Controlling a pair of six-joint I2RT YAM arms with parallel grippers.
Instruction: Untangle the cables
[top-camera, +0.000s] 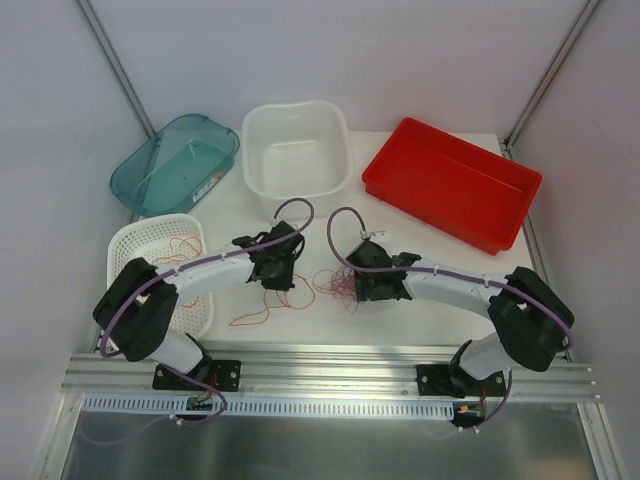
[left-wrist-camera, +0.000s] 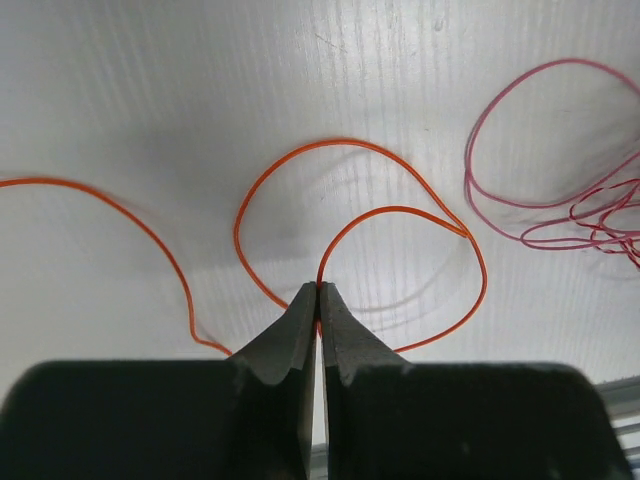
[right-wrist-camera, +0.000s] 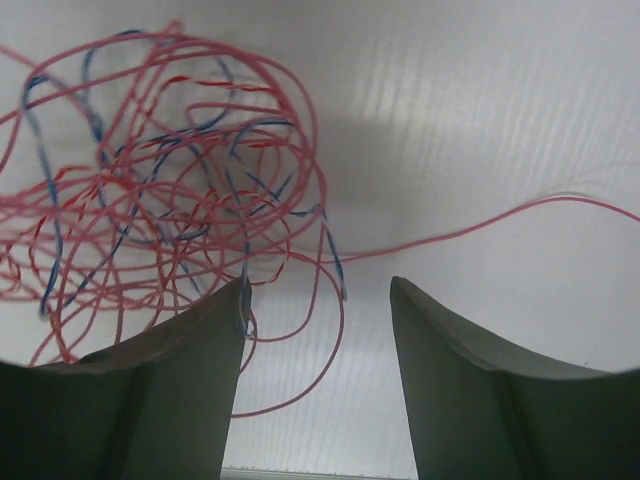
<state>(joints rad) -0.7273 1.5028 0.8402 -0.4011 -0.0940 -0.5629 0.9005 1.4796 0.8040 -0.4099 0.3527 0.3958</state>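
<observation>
Orange cable (left-wrist-camera: 330, 142) tight between left claw (left-wrist-camera: 318, 289) tips

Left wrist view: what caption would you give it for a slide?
Left fingers pinched shut on an orange wire loop over the white table, pink wire loops nearby at right.

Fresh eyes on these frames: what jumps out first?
The left gripper is pinched shut on a thin orange cable looping across the white table. Just ahead of the right gripper, jaws apart, sits a dense tangle of pink-red and blue cables. At the table's far right, a bright red tray stands out.
</observation>
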